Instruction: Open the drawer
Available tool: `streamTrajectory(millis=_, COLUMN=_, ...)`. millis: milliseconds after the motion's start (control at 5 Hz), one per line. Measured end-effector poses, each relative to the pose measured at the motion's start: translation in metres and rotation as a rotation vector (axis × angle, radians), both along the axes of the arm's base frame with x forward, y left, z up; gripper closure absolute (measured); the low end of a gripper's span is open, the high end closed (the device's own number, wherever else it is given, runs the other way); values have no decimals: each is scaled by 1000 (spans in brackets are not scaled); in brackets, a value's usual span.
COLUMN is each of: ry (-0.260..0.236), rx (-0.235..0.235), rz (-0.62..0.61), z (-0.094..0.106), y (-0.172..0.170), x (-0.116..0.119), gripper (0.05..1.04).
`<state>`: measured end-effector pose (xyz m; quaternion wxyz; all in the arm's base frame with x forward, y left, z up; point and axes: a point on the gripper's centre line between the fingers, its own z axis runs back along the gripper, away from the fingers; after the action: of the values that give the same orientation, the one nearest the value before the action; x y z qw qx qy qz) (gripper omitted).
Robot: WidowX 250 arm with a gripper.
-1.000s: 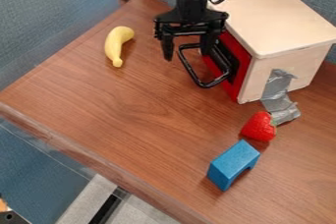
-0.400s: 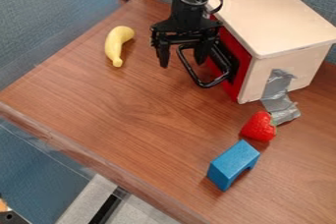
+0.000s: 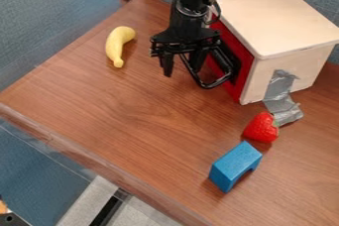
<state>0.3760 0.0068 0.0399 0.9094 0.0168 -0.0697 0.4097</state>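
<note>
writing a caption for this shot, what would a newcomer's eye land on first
Probably the black claw, at the looped black handle on the red front of the wooden box, upper right of centre. Next, likely the bright strawberry and blue block at lower right, then the yellow banana at upper left.

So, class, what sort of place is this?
Probably a robot test bench: a black robot arm over a brown wood-grain table, beside a pale wooden box with a red front.

The black arm [image 3: 192, 2] hangs down, its end effector [image 3: 183, 72] spread apart.
</note>
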Motion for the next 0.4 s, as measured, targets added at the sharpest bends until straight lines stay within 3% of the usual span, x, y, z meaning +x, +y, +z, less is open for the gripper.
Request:
streamTrajectory(millis=200, ry=20, rx=6, rz=-4, z=-4, y=1, x=-6, gripper=710)
streamTrajectory(millis=400, ry=40, rx=6, rz=-14, z=-8, y=4, x=-15, gripper=903)
